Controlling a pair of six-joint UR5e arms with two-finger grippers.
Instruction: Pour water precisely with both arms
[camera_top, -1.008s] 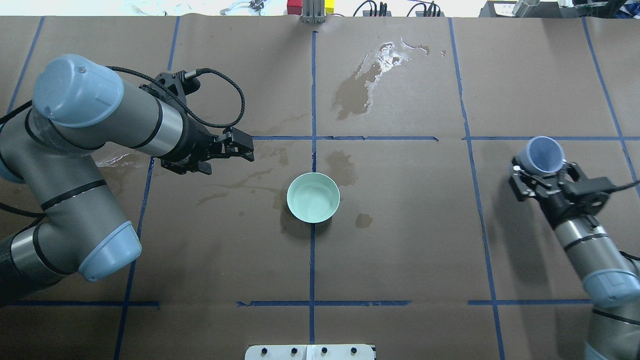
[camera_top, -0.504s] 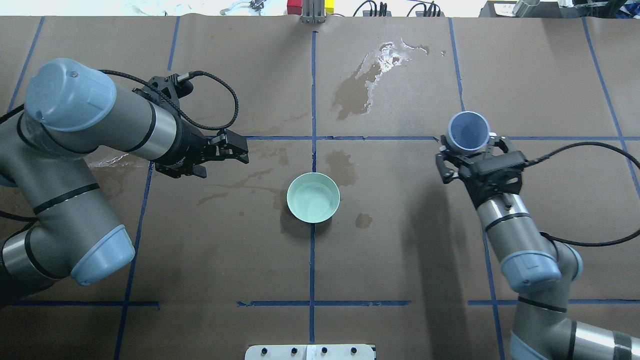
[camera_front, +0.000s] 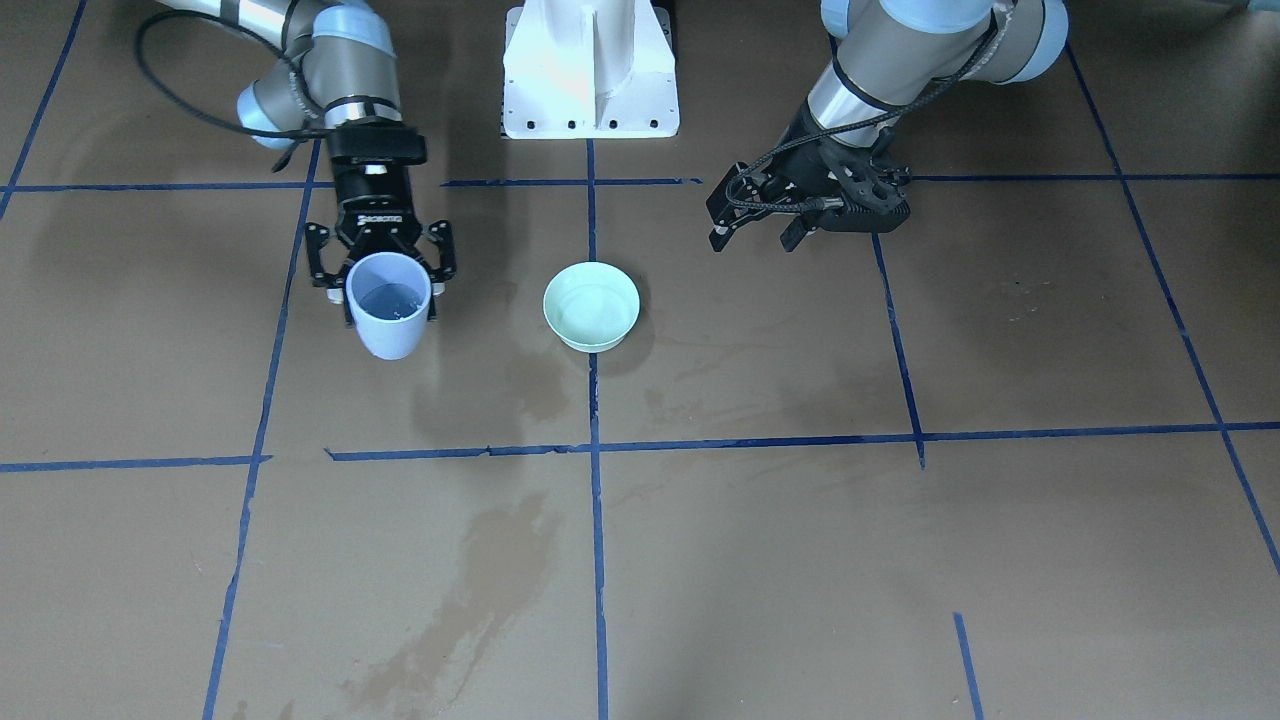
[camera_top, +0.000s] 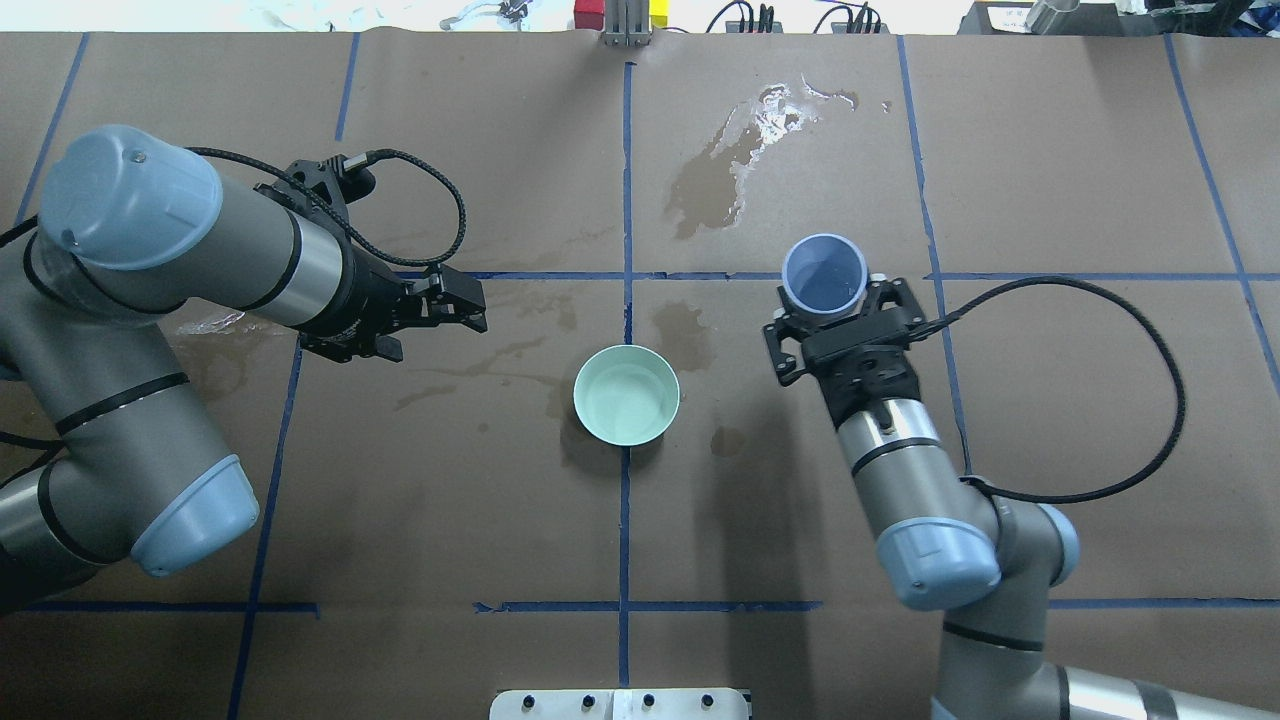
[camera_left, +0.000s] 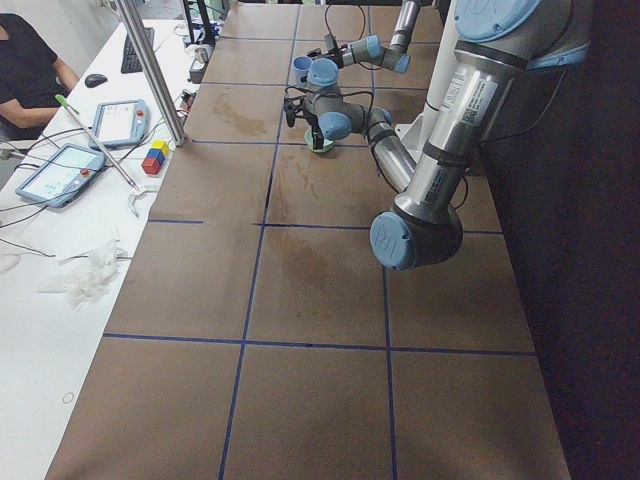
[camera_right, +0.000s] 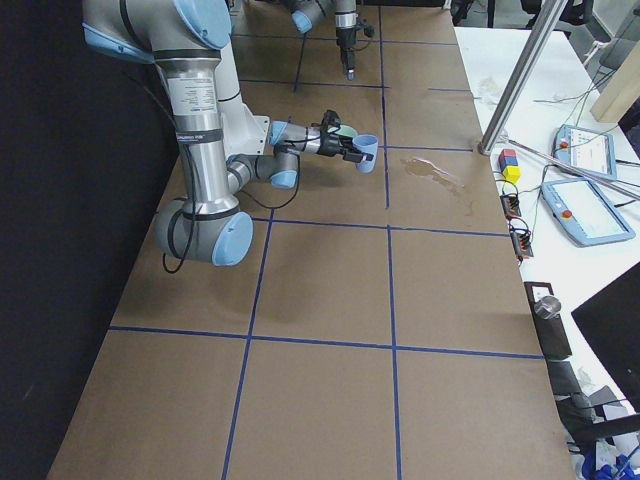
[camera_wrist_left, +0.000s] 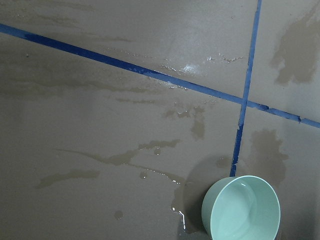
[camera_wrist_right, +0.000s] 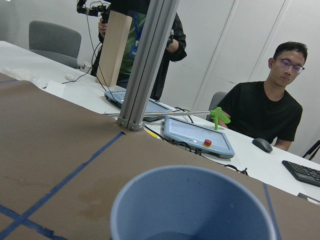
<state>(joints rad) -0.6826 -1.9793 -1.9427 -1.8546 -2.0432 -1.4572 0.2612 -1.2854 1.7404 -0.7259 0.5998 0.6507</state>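
The right end effector (camera_top: 832, 300) clamps the cup (camera_front: 388, 328) upright above the table (camera_top: 1050, 150), right of the bowl (camera_top: 626, 394); water (camera_front: 388, 299) inside, seemingly shallow, will slosh; hold mid-wall, gently, I judge; left end effector (camera_top: 455, 303) spread, empty.

The left arm (camera_top: 250, 260) and right arm (camera_top: 885, 465) are silver-grey tubes with pale blue joint caps and black rings. Black braided cables (camera_top: 440, 200) loop to the black left gripper (camera_top: 478, 312) and right gripper (camera_top: 832, 300). The white pedestal (camera_front: 590, 70) has dark bolts (camera_front: 572, 125).
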